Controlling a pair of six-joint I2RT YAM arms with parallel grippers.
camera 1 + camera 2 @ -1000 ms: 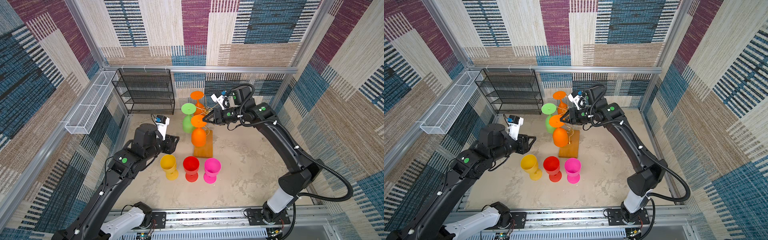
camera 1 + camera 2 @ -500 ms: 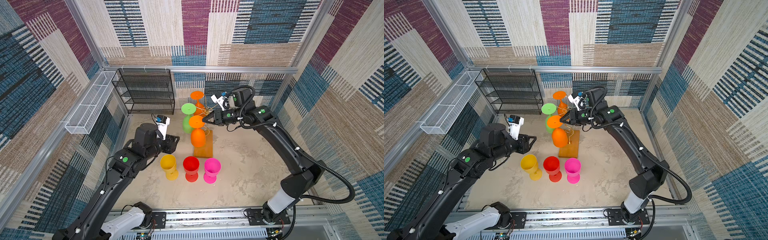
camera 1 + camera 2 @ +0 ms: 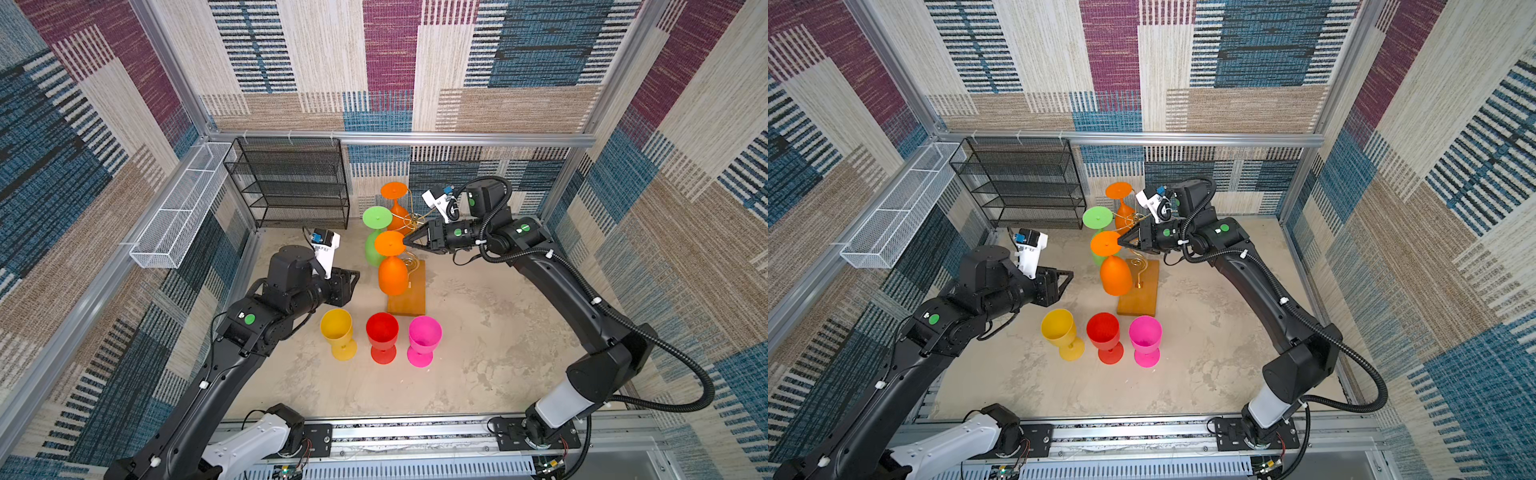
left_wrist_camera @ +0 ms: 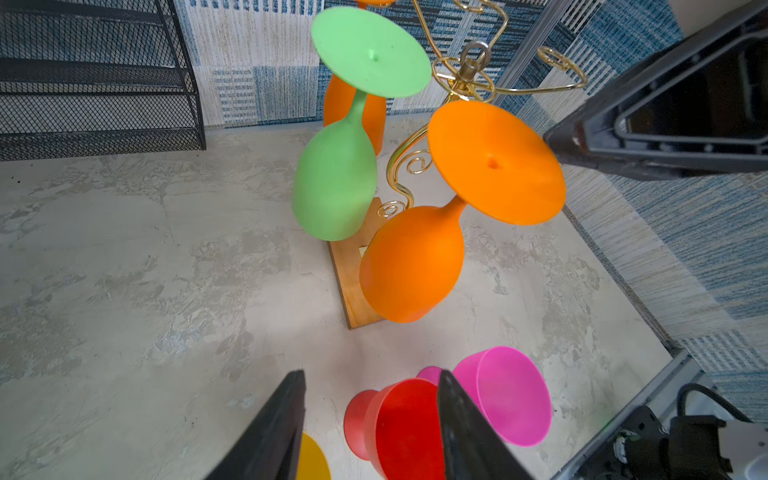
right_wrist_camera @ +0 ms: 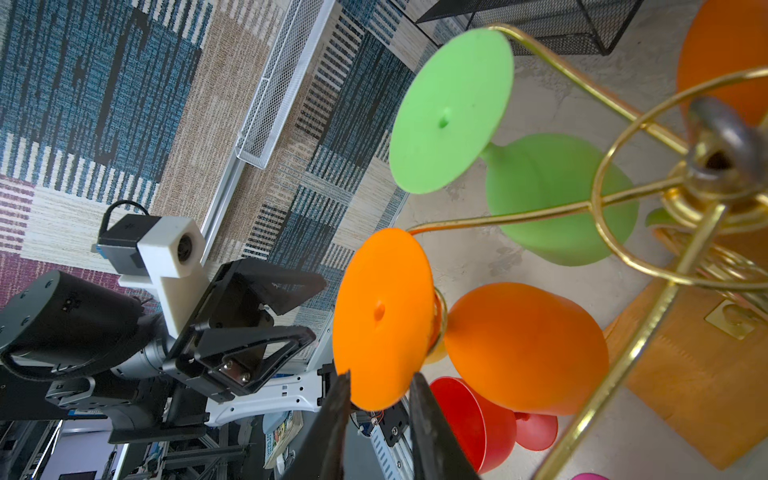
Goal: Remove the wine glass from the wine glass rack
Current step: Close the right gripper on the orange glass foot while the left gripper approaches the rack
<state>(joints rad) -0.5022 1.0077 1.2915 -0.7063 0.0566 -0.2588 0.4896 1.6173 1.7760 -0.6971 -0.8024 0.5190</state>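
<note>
Right gripper [image 5: 380, 376]: edged in, fingers [image 5: 426, 419] narrowed astride foot rim of orange wine glass [image 5: 523, 349]; grip undeterminable. Glass hangs inverted on wine glass rack [image 3: 411, 291]; hook [image 5: 438, 324] visible only in right wrist view. Left gripper [image 4: 370, 374]: half-open, empty.

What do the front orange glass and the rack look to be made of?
Orange glass: likely plastic, opaque and matte, with a moulding nub on its foot. Rack: shiny gold metal wire, glinting, on a seemingly varnished wooden base.
</note>
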